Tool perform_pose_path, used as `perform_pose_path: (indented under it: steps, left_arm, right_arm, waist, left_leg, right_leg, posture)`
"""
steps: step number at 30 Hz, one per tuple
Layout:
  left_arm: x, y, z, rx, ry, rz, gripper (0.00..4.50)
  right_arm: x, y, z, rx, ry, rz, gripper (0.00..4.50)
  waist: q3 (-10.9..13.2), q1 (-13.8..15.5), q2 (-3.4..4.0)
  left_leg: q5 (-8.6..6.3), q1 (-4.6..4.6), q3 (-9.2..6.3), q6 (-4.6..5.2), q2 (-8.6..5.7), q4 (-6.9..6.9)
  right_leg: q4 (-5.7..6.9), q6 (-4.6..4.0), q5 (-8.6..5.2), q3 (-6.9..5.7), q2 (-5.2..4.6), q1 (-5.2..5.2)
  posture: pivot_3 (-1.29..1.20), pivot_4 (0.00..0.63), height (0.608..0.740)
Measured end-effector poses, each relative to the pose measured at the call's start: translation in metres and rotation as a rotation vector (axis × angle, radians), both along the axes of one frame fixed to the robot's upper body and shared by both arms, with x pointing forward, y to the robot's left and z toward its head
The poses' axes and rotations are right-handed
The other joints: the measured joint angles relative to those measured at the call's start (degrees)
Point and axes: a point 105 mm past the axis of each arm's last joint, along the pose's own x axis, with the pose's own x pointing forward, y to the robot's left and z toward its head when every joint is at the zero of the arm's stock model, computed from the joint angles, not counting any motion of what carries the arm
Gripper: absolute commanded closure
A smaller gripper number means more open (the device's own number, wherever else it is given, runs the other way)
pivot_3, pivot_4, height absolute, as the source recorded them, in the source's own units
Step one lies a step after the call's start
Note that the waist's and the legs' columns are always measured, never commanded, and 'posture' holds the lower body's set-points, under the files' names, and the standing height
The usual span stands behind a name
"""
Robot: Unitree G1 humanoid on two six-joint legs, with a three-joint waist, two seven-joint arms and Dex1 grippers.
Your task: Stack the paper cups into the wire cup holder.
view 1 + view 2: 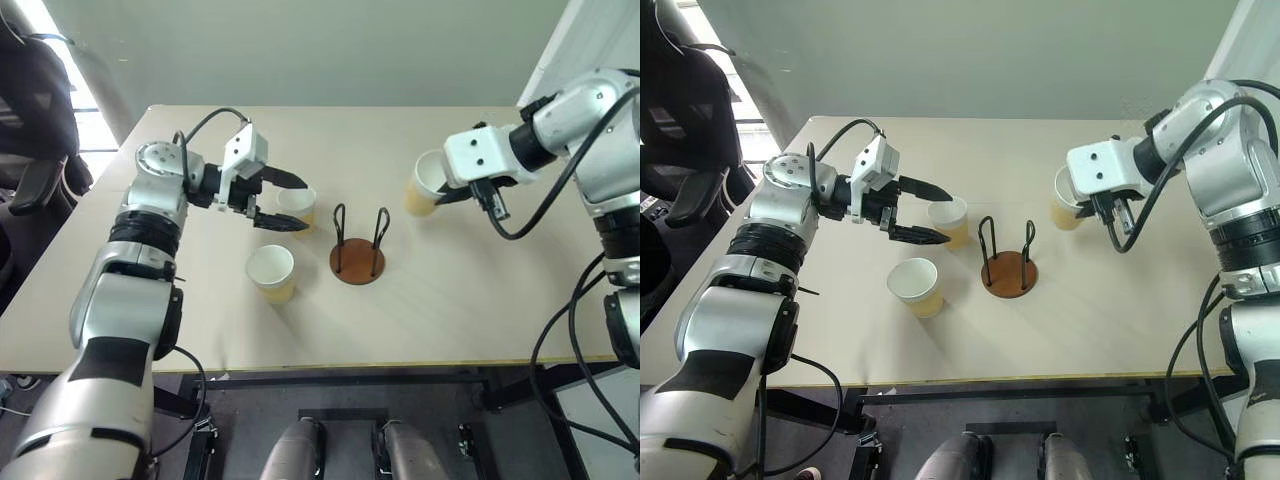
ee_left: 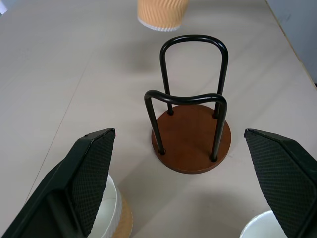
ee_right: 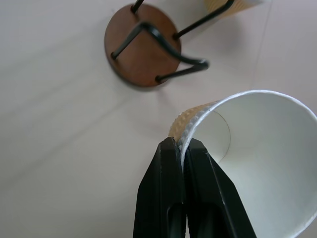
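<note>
I'm watching the worktop (image 1: pixel 450 300): right gripper (image 3: pixel 182 148) jaws are pinching one paper cup's (image 1: pixel 425 183) rim at right of frame; it may slip. Left gripper (image 1: pixel 283 203) jaws, gaping and empty, are crowding the central wire cup holder (image 1: pixel 358 250).

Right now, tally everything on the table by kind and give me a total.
Tapered paper cups, white inside with tan-yellow ribbed outsides: 3 (one pinched by its rim in the right gripper, raised; one beneath one of the open left gripper's fingers; one standing free)
Black wire cup holder on a round reddish-brown base: 1
Total: 4
</note>
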Motion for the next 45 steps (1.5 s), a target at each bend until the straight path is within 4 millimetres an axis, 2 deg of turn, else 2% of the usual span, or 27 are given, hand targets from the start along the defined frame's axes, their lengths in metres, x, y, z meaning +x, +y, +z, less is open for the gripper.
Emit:
perform_pose_path:
  steps: [3, 9, 13, 19, 28, 45]
  left_arm:
    - [0.000, 0.000, -0.002, 0.000, 0.003, 0.001, 0.00]
    - [0.001, -0.005, -0.008, 0.004, 0.015, -0.012, 0.00]
    - [0.001, -0.005, -0.011, 0.009, 0.025, -0.007, 0.00]
    - [0.002, -0.008, -0.006, 0.008, 0.006, -0.016, 0.00]
    - [0.002, -0.006, -0.004, 0.008, 0.002, -0.011, 0.00]
    - [0.004, -0.005, -0.001, 0.011, -0.002, 0.001, 0.00]
  right_arm:
    - [-0.004, 0.009, 0.005, 0.017, -0.009, 0.022, 4.47]
    - [-0.020, 0.042, 0.012, 0.067, -0.010, 0.116, 4.47]
    - [-0.024, 0.049, 0.013, 0.087, 0.000, 0.129, 4.47]
    - [-0.024, 0.060, 0.011, 0.114, 0.009, 0.147, 4.47]
    - [-0.025, 0.069, 0.008, 0.117, 0.012, 0.179, 4.47]
    - [-0.023, 0.068, -0.006, 0.082, 0.026, 0.185, 4.47]
  waist:
    - [0.0, 0.0, 0.00]
    - [0.0, -0.1, 0.00]
    - [0.0, -0.1, 0.00]
    - [0.0, -0.1, 0.00]
    - [0.0, -0.1, 0.00]
    - [0.0, -0.1, -0.01]
  left_leg:
    - [-0.02, -0.01, -0.01, -0.02, 0.00, 0.00]
    - [-0.03, -0.01, -0.03, -0.04, 0.01, -0.01]
    - [-0.03, -0.02, -0.04, -0.03, 0.00, 0.02]
    - [-0.02, -0.01, -0.05, -0.04, 0.01, 0.02]
    - [-0.02, -0.03, -0.08, -0.05, 0.01, 0.03]
    - [0.00, -0.04, -0.10, -0.07, 0.00, 0.04]
  right_leg:
    - [0.01, -0.01, -0.03, -0.03, 0.00, -0.01]
    - [0.03, -0.03, -0.07, -0.06, 0.01, -0.03]
    - [0.03, -0.03, -0.07, -0.06, 0.01, -0.02]
    - [0.06, -0.03, -0.07, -0.06, 0.01, -0.03]
    - [0.05, -0.04, -0.08, -0.07, 0.00, -0.05]
    - [0.08, -0.07, -0.10, -0.11, 0.01, -0.06]
  posture:
    - [0.00, 0.150, 0.740]
    - [0.00, 0.150, 0.740]
    - [0.00, 0.150, 0.740]
    - [0.00, 0.150, 0.740]
    - [0.00, 0.150, 0.740]
    - [0.00, 0.150, 0.740]
